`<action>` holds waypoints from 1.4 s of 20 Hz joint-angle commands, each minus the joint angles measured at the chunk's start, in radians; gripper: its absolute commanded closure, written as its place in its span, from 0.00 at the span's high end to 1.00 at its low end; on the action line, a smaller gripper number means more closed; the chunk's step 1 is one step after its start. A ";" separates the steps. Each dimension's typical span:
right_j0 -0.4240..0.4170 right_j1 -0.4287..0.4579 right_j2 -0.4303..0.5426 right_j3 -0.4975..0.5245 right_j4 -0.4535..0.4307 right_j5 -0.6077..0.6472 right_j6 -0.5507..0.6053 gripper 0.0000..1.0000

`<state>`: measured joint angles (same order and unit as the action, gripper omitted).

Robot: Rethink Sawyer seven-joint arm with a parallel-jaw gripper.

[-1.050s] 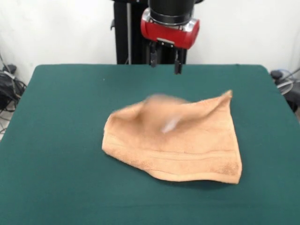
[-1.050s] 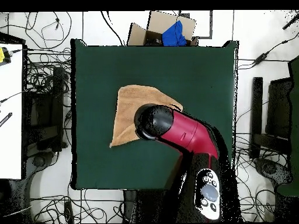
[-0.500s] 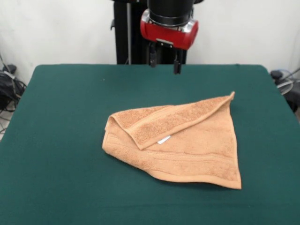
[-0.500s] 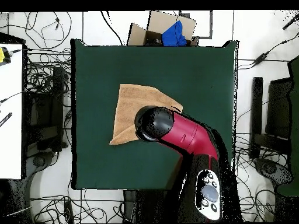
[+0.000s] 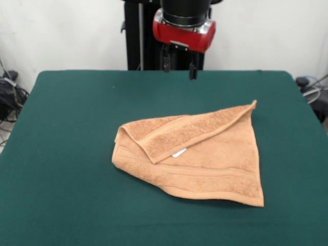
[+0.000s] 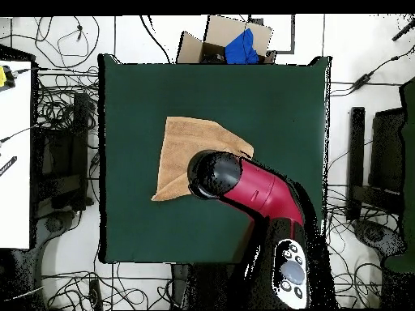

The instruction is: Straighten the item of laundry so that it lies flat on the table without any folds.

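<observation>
So there's one towel (image 5: 197,154), orange-tan terry, sitting around the middle of the green bench (image 5: 61,133). It's not flat yet: one corner flap is folded back over the body, and a little white tag (image 5: 179,152) peeks out from under the flap's edge. The pointed corner at the far right sticks up a bit off the felt.

Looks soft and floppy, light, with no stiffness at all, so I'd guess it drapes and drags wherever you pull it. The terry on felt probably grips some, which could help it stay put. Best spot to pinch is likely the tip of that folded flap, then peel it back the way it folded.

One gripper (image 5: 179,64), hanging well above the far side of the bench, jaws apart and holding nothing.
</observation>
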<state>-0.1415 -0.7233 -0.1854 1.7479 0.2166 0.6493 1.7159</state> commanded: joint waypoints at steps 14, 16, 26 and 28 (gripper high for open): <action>-0.020 0.167 0.097 -0.130 -0.019 -0.124 0.105 1.00; -0.013 0.180 0.085 -0.171 -0.018 -0.103 0.112 1.00; 0.026 0.327 0.024 -0.373 0.039 -0.032 0.248 1.00; 0.038 0.348 0.011 -0.387 0.044 -0.056 0.269 1.00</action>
<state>-0.1370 -0.4900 -0.1909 1.4574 0.2193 0.5593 1.7159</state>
